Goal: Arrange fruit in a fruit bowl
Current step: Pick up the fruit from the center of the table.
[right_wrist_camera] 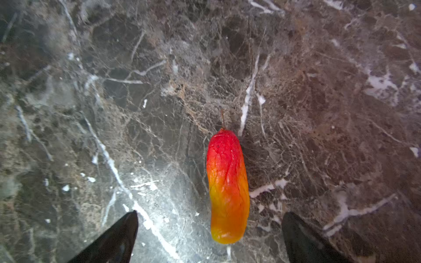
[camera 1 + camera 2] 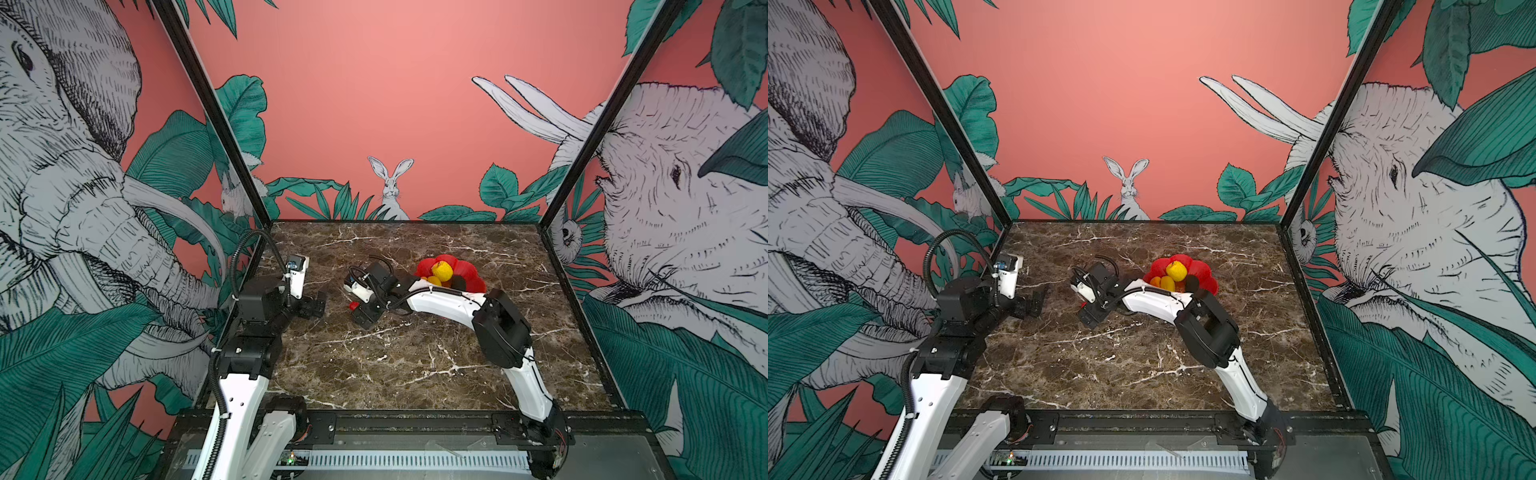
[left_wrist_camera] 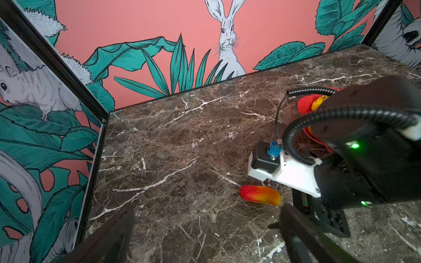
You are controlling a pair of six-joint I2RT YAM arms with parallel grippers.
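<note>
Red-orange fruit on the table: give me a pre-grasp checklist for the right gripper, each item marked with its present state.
1. Right gripper open: ok, both fingers stand well apart in the right wrist view.
2. Red-orange fruit between the fingers: ok, though it lies nearer one finger than the other.
3. Fruit free of contact: ok, it lies alone on the marble table, touching neither finger.
4. Left gripper out of the way: ok, open and off to the side.
5. Fruit bowl has room: cannot tell, the right arm hides part of it; the round yellow fruit and others already sit inside.
</note>
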